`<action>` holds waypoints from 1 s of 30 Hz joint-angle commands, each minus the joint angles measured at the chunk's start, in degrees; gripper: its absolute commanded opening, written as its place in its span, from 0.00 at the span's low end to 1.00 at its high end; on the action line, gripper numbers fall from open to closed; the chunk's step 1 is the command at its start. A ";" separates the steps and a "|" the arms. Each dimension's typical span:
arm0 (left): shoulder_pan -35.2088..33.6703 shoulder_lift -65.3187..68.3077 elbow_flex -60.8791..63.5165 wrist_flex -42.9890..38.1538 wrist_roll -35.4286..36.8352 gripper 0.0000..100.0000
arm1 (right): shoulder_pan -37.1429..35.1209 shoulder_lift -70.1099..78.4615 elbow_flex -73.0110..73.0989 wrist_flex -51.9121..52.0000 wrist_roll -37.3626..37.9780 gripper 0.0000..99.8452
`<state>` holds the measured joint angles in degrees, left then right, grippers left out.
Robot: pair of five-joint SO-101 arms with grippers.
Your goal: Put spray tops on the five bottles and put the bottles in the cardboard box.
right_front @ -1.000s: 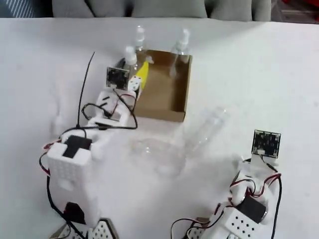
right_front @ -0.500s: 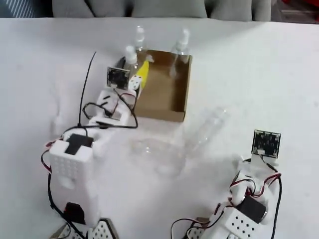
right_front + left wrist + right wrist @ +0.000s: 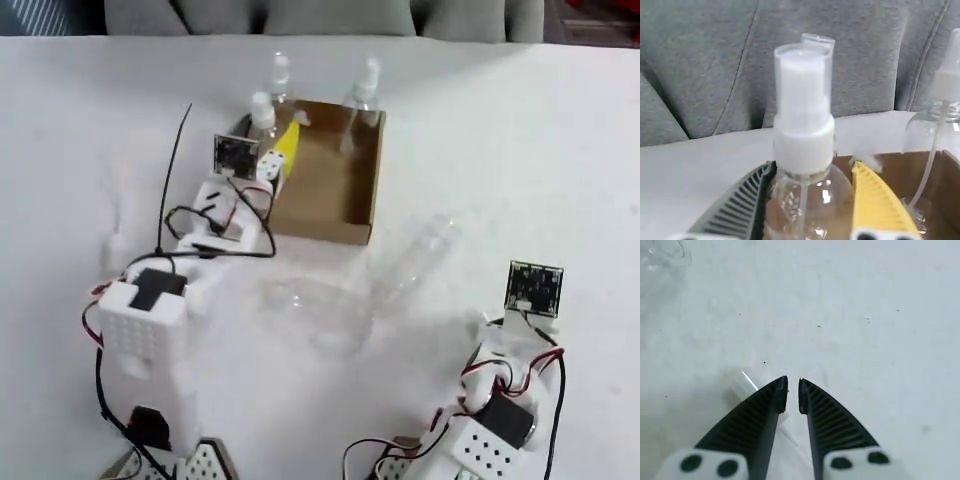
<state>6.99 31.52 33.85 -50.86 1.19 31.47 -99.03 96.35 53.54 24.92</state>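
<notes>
"Nearest, the right arm's [image 3: 500, 400] jaws?"

"Clenched on nothing, well short of the brown cardboard box [image 3: 330, 190]. Clear bottles [image 3: 415, 250] lie on the white tabletop [image 3: 520, 120] between."

"The left arm's?"

"Grasping a clear plastic bottle with a white spray top [image 3: 802, 115] at the box wall nearest that arm. Released there, it could catch the rim and topple outside."

We are holding our left arm [image 3: 215, 215] out, our left gripper [image 3: 812, 170] pinching a bottle [image 3: 802, 135]; our right gripper [image 3: 793, 390] is sitting closed.
</notes>
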 commanded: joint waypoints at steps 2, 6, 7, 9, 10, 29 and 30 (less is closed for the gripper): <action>-0.13 -0.22 0.00 -0.79 0.79 0.18 | 0.66 -0.84 0.70 0.57 0.70 0.01; -0.13 -0.22 0.00 -0.79 0.79 0.20 | 0.66 -0.84 0.70 0.57 0.70 0.01; -0.13 -0.22 0.09 -0.79 0.79 0.22 | 0.66 -0.84 0.70 0.57 0.70 0.01; -0.13 -0.22 0.09 -0.79 0.79 0.27 | 0.66 -0.84 0.70 0.57 0.70 0.01; -0.13 -0.22 0.09 -0.79 0.79 0.29 | 0.66 -0.84 0.70 0.57 0.70 0.01; -1.54 -4.70 1.85 0.26 0.79 0.33 | 0.66 -0.84 0.70 0.48 0.70 0.01; -1.36 -6.64 2.90 1.23 0.79 0.33 | 0.66 -0.84 0.70 0.48 0.70 0.01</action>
<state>6.37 31.78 34.29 -50.77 1.19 31.47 -99.03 96.35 53.54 24.92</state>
